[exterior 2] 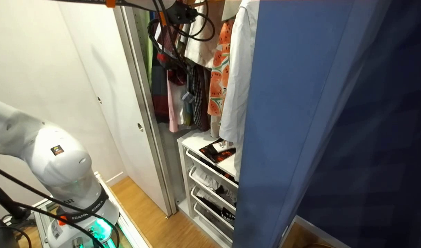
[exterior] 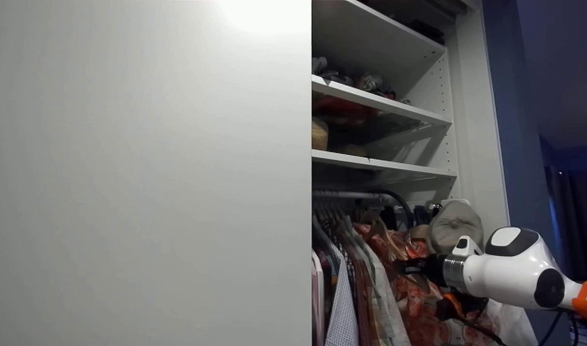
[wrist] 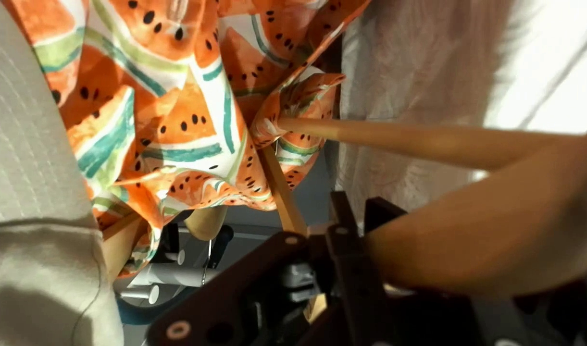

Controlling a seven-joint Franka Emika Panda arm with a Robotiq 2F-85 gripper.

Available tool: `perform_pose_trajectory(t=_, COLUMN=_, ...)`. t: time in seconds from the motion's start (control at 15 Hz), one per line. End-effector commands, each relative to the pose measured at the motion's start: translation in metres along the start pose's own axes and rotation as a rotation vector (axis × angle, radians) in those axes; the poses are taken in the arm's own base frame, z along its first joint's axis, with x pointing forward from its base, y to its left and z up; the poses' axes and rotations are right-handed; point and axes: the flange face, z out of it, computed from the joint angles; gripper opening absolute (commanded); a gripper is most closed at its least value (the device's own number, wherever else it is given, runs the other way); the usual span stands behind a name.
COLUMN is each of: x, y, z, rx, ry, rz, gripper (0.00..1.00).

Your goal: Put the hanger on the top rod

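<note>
We have before us a white wardrobe (exterior: 471, 105), standing open, and a white robot arm (exterior: 500, 278) that extends into it from the right in an exterior view. At its end, the black pincer (wrist: 360, 206) is clamped on a wooden hanger (wrist: 476, 235), close to where the hanger's two sloping sides meet. In the wrist view we see the near side as broad, bare wood, with a thin crossbar running to the far corner. That corner is wrapped in folds of a shirt (wrist: 178, 96) printed with orange-red watermelon slices. The hook we cannot make out.

At the left of the wrist view, against the shirt, is a khaki cap (wrist: 33, 173); at the right hangs a pale garment (wrist: 413, 72).

In an exterior view, the top rod (exterior: 355, 195), a pale bar, runs beneath white shelves (exterior: 389, 102), with a row of clothes (exterior: 343, 288) hanging from it. We see the pincer lower than the rod, toward the right end of that row.

In an exterior view, we also find a white drawer unit (exterior 2: 194, 139) below the clothes.
</note>
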Motion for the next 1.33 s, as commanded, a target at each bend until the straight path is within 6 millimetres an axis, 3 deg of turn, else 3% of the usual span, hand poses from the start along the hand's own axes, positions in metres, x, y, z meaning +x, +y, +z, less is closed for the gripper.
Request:
perform_pose_trajectory(t=0.0, x=0.01, y=-0.002, z=0.008, rx=0.026, ry=0.006, rz=0.025, gripper=0.04)
perform_pose_trajectory(t=0.27, x=0.03, y=-0.002, z=0.028, rx=0.027, ry=0.021, rz=0.038, gripper=0.04)
perform_pose_trajectory(t=0.87, x=0.064, y=0.004, z=0.098, rx=0.054, ry=0.037, rz=0.077, gripper=0.04)
perform_pose_trajectory(t=0.93, x=0.045, y=0.001, z=0.081, rx=0.036, ry=0.007, rz=0.094, gripper=0.16)
perform_pose_trajectory(t=1.0, x=0.046, y=0.003, z=0.088, rx=0.039, ry=0.008, rz=0.093, gripper=0.16)
perform_pose_trajectory(t=1.07, x=0.046, y=0.002, z=0.094, rx=0.04, ry=0.004, rz=0.091, gripper=0.04)
perform_pose_trajectory(t=1.27, x=0.049, y=0.002, z=0.094, rx=0.063, ry=0.003, rz=0.101, gripper=0.04)
